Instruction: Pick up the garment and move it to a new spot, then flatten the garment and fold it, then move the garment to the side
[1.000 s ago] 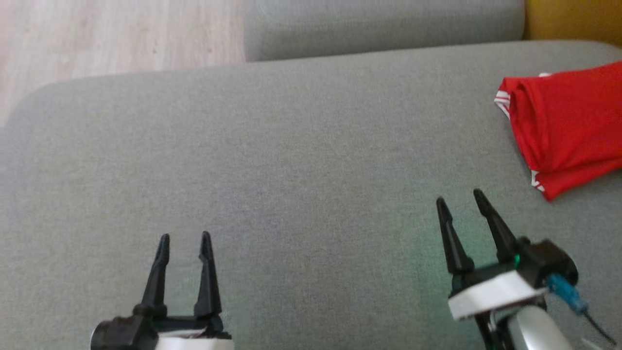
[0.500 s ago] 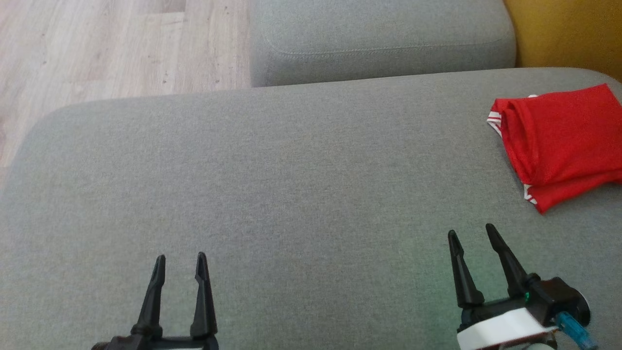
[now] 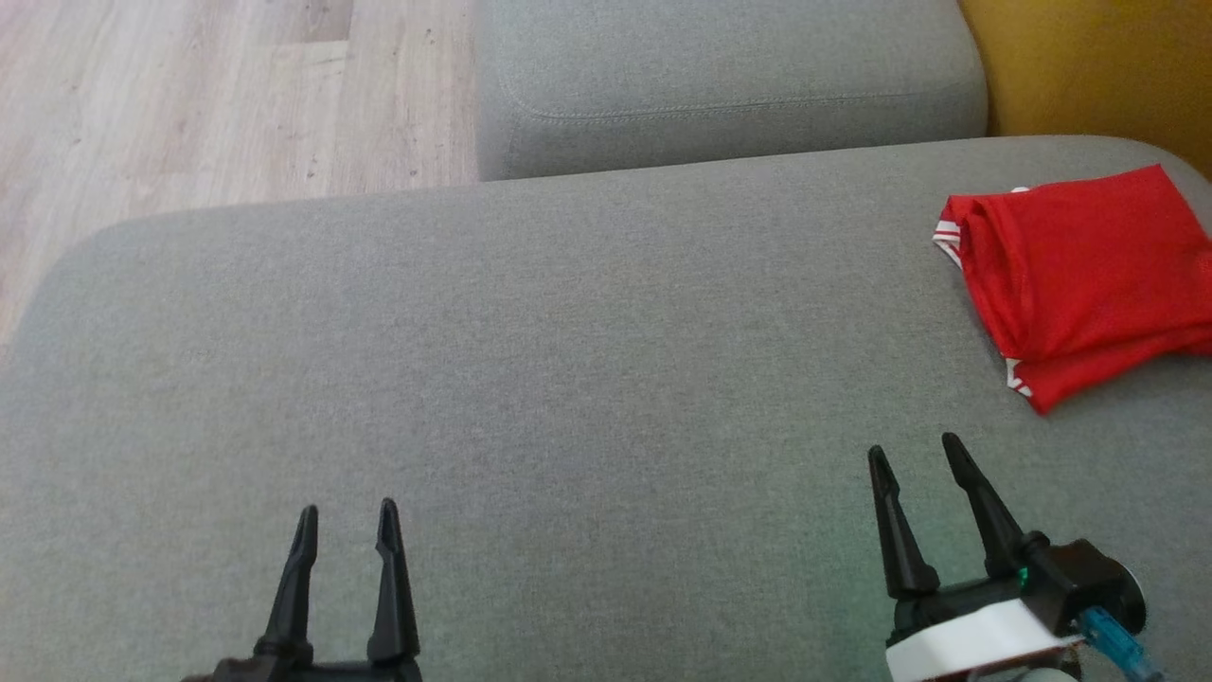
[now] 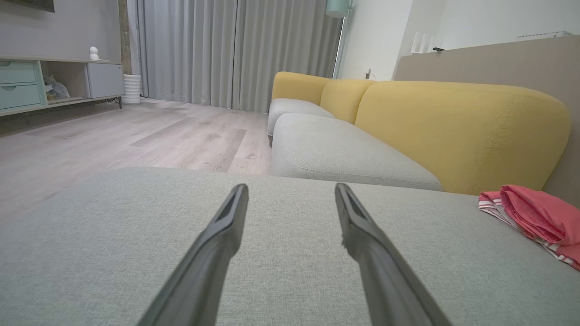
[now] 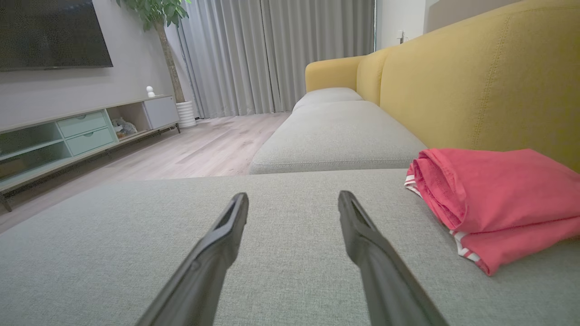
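**Lying folded at the right, garment sits nearer the right arm**

Head view: the red garment [image 3: 1079,284] lies folded on the grey seat cushion [image 3: 568,360], far to the right and close to the yellow backrest [image 3: 1089,66]. It lies ahead and to the right of the right gripper [image 3: 911,447], apart from it with bare cushion between. Its rolled, white-striped edge faces the gripper and runs aslant. The cloth runs off the view's right edge, so its full length cannot be told. The left gripper [image 3: 346,509] is well apart from it, across the cushion. Both grippers have their fingers spread and hold nothing.

Left wrist view: the fingers point over bare cushion toward a second seat cushion [image 4: 344,154]. The garment shows at the far right, below the backrest.

Right wrist view: the garment lies just right of the line of the spread fingers, its rolled edge nearest them. The backrest rises close behind it.

Judgement: the right arm is the one placed for any reach. Its way in is forward and rightward to the rolled edge. Room is tight behind the cloth at the backrest. It is wide to the left, until the cushion's rounded edge drops to the wood floor [image 3: 189,95].
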